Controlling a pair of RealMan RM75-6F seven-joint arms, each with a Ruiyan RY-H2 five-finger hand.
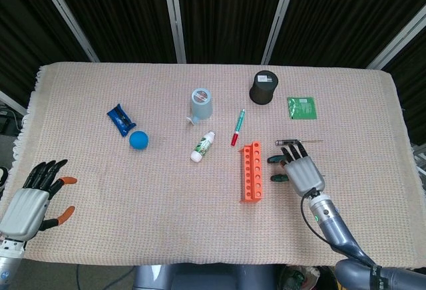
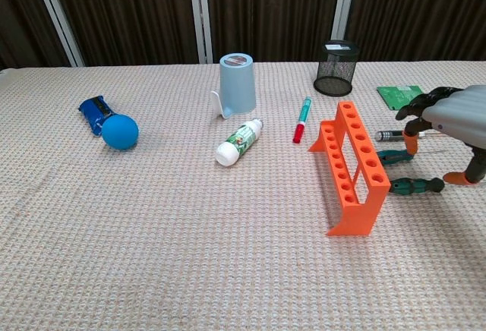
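Bright, even overhead light, soft faint shadows, sharp focus, no glare, dark backdrop beyond.

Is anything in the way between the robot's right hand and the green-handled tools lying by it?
No, nothing visible is in the way. The right hand hovers right over the green-handled tools, fingers spread above them. The orange rack stands beside them, off to the side.
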